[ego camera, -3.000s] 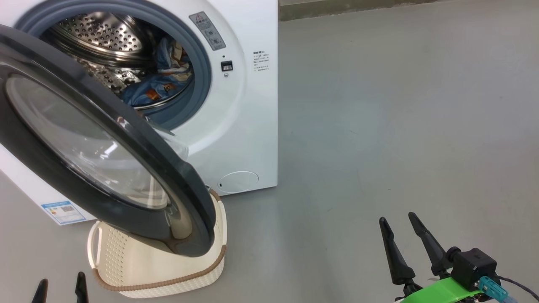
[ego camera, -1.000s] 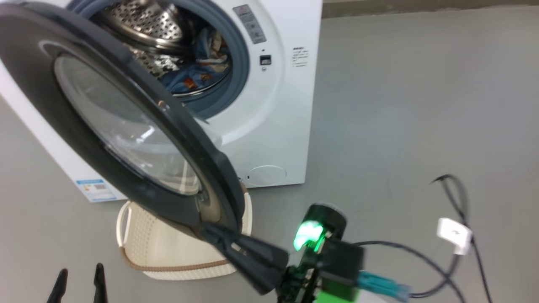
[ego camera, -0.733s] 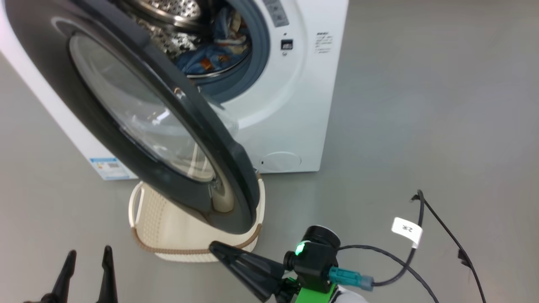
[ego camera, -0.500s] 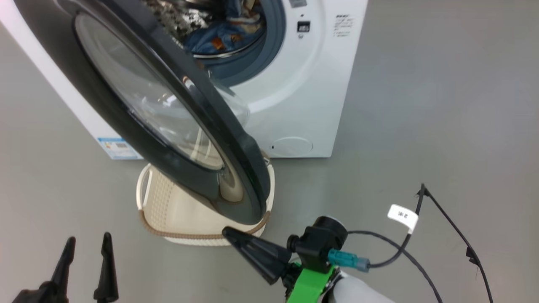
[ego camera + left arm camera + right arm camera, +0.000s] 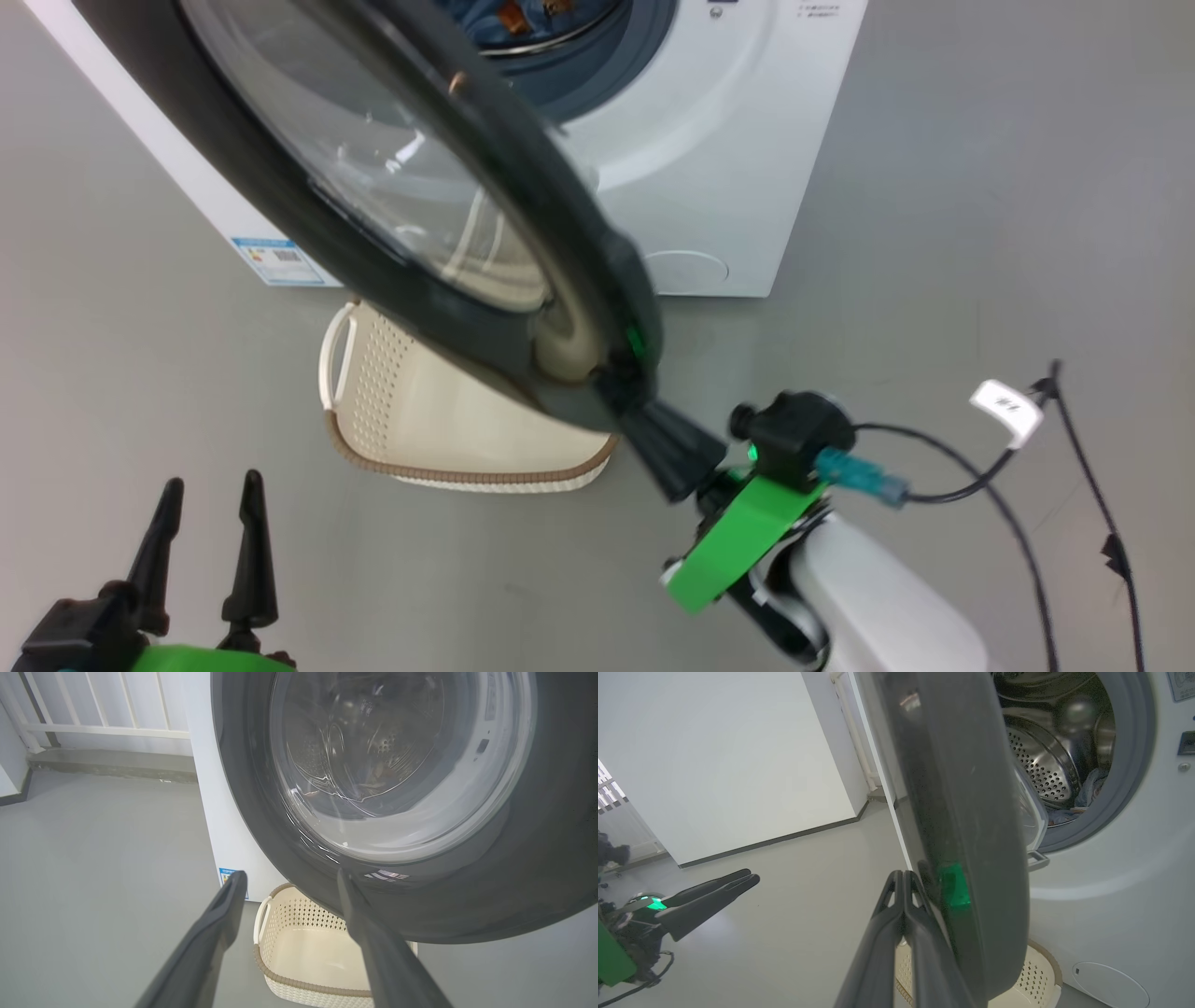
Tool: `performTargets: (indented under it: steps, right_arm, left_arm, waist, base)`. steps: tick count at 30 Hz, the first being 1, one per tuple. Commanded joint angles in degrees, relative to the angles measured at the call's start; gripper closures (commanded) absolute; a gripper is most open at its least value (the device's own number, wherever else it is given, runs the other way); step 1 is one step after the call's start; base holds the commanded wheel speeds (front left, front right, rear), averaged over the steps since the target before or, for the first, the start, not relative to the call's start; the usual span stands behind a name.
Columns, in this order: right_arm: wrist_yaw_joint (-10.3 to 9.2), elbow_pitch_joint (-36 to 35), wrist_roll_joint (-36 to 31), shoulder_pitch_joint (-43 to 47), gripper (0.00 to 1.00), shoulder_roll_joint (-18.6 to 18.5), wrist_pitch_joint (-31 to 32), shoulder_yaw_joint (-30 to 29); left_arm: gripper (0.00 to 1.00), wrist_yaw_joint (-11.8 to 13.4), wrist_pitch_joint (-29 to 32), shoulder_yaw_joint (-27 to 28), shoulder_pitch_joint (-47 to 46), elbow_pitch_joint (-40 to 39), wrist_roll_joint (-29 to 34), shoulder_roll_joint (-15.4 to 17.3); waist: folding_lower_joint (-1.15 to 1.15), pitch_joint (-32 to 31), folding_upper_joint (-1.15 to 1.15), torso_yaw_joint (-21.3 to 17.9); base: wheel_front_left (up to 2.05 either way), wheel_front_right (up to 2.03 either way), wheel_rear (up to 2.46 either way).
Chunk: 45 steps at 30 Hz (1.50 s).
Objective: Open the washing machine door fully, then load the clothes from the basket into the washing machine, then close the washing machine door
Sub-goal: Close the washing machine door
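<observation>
The washing machine (image 5: 719,140) stands with its door (image 5: 523,243) swung partly out, black rim and glass bowl toward me. My right gripper (image 5: 644,425) is shut with nothing in it, its tips against the outer face of the door's lower rim (image 5: 966,868); the tips (image 5: 903,877) touch the door edge. Blue bear-print clothes (image 5: 509,14) lie inside the drum (image 5: 1045,765). Under the door stands the basket (image 5: 439,429), and its inside (image 5: 317,956) looks bare. My left gripper (image 5: 207,509) hangs open at the lower left, apart from the door (image 5: 402,788).
Grey floor spreads to the right and front of the machine. A black cable with a white tag (image 5: 1004,406) trails from my right wrist. A white railing (image 5: 93,723) and a wall stand to the machine's left. A blue label (image 5: 280,261) marks the washer's lower front.
The head camera has tipped and shifted. My shut right gripper has moved sideways to the door's lower outer rim. The left gripper stays open and low.
</observation>
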Motion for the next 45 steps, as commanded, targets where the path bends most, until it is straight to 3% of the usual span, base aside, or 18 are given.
performTargets:
  steps: [1,19,37,45]
  right_arm:
    - [0.01,-2.0,-0.5,-1.2,1.0,1.0,-0.7,-1.7]
    - [0.01,1.1,-6.5,-14.9,1.0,1.0,-0.7,-18.2]
    - [0.01,7.3,-14.3,-30.4,1.0,1.0,-0.7,-26.3]
    - [0.01,9.1,-14.3,-34.8,1.0,1.0,-0.7,-29.7]
  left_arm:
    - [0.0,-0.1,-0.4,1.4,-2.0,-1.3,-0.6,1.5]
    - [0.0,-0.1,-0.4,-3.7,-8.5,-1.9,-3.3,2.8]
    - [0.0,-0.1,-0.4,-8.2,-15.1,-4.0,-5.8,3.8]
    - [0.0,-0.1,-0.4,-10.5,-17.1,-3.4,-6.7,3.6]
  waist:
    - [0.0,1.1,0.0,0.5]
    - [0.0,11.3,0.0,3.3]
    - [0.0,21.4,0.0,6.9]
    - [0.0,22.9,0.0,8.5]
  base:
    - [0.0,0.0,0.0]
    - [0.0,0.0,0.0]
    - [0.0,0.0,0.0]
    - [0.0,0.0,0.0]
